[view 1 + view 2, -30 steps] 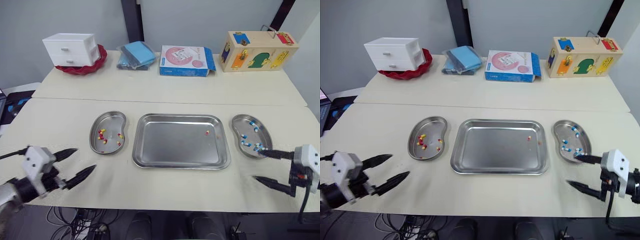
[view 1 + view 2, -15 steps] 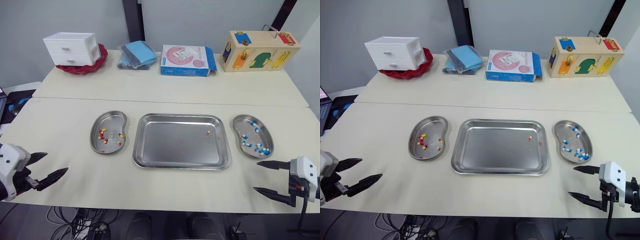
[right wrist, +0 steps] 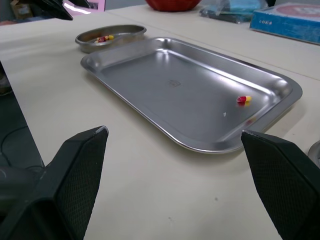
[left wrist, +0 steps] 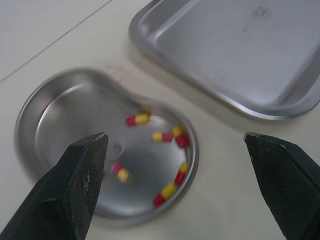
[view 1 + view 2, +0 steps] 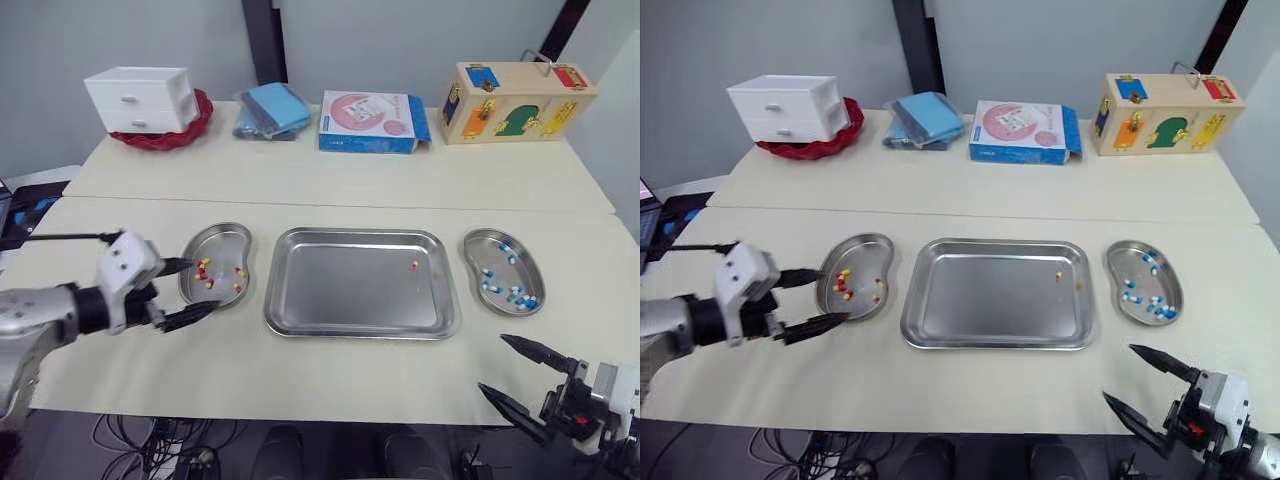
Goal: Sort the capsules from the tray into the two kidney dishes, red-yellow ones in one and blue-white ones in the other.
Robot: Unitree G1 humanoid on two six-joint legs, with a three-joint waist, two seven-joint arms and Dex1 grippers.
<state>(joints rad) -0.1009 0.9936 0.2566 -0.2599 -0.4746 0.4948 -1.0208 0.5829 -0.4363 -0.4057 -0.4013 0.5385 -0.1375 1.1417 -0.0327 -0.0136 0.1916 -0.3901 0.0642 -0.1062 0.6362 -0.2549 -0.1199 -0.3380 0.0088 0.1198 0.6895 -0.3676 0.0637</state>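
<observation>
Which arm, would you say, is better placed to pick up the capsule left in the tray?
Probably right: the red-yellow capsule lies right of centre in the tray, nearer the open right gripper; the left gripper hovers at the left kidney dish.

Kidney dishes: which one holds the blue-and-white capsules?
The steel kidney dish right of the big steel tray; the left dish holds red-yellow capsules.

Cream table (image 5: 330, 180), tray (image 5: 350, 290), two kidney dishes (image 5: 225, 240)
</observation>
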